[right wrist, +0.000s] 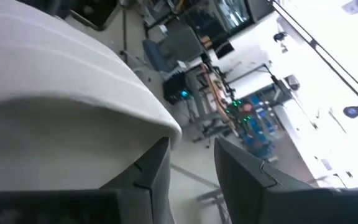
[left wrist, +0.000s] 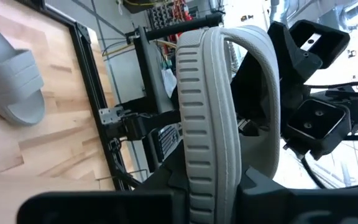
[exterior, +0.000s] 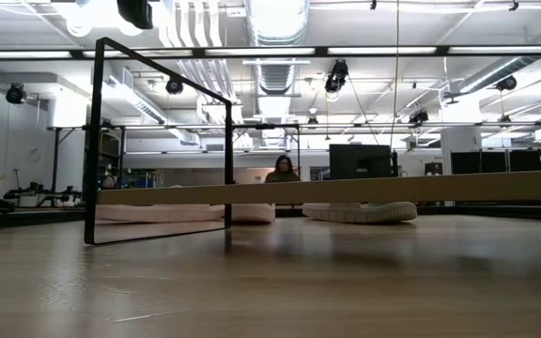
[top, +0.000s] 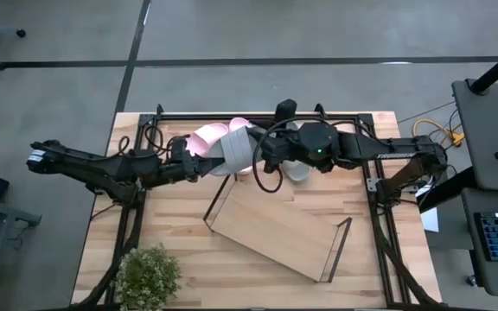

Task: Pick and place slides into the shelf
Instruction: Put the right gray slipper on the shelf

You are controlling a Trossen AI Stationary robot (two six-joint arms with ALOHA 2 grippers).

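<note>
High view: left gripper (top: 199,164) and right gripper (top: 262,154) meeting over the table's far edge, both at a raised grey slide (top: 237,149). Fingertips buried under the slide and arm bodies. Pink slides (top: 210,136) just behind, partly covered. Second grey slide (top: 297,171) mostly hidden under the right arm. Shelf (top: 277,226) lying skewed mid-table, bare. Potted plant (top: 148,274) at near-left corner.

Low view: neither gripper in frame. Shelf board (exterior: 346,192) edge-on, wire end frame (exterior: 158,141) upright. Slides on the table behind it, only slivers visible: pale one (exterior: 252,213), grey one (exterior: 363,212). Person (exterior: 282,171) far back, small.

Left wrist view: pinching the grey slide's ribbed sole (left wrist: 207,118); fingers cut off at frame edge. Other grey slide (left wrist: 14,87) flat on the tabletop.

Right wrist view: fingers (right wrist: 244,171) slightly apart, slide sole (right wrist: 67,93) against one; grip unclear, cannot tell.
</note>
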